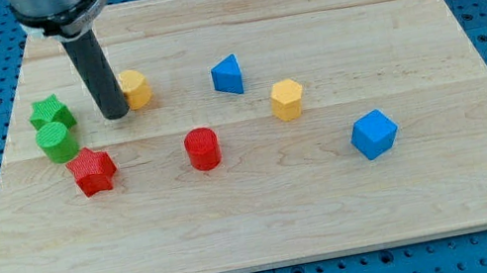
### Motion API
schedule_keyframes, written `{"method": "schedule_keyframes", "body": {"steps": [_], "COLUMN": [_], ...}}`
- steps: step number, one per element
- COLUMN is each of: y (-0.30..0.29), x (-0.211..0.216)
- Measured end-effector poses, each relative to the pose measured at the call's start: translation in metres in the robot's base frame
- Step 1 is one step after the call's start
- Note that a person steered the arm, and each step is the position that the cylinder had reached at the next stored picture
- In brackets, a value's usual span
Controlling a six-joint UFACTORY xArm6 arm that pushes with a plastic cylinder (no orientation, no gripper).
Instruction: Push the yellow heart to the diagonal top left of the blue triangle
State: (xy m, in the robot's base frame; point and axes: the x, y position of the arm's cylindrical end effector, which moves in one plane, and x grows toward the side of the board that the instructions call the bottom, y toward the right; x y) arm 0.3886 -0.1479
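Observation:
The yellow heart (135,88) lies in the upper left part of the wooden board (269,222). The blue triangle (228,75) lies to the heart's right, at about the same height in the view. My tip (115,115) is at the heart's lower left edge, touching it or nearly so. The rod rises from there to the view's top left.
A green star (50,114) and a green cylinder (57,142) lie left of my tip. A red star (93,171) is below them. A red cylinder (203,149), a yellow hexagon (286,100) and a blue cube (373,134) lie toward the right.

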Motion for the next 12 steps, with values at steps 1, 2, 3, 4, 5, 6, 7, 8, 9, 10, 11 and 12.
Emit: {"method": "schedule_keyframes", "body": {"steps": [1, 2, 3, 4, 5, 6, 7, 8, 9, 10, 11, 12], "y": [0.021, 0.042, 0.037, 0.036, 0.051, 0.083, 0.064, 0.027, 0.043, 0.089, 0.003, 0.007], "x": [-0.016, -0.019, -0.027, -0.019, -0.004, -0.004, -0.012, -0.013, -0.032, -0.034, -0.038, -0.036]}}
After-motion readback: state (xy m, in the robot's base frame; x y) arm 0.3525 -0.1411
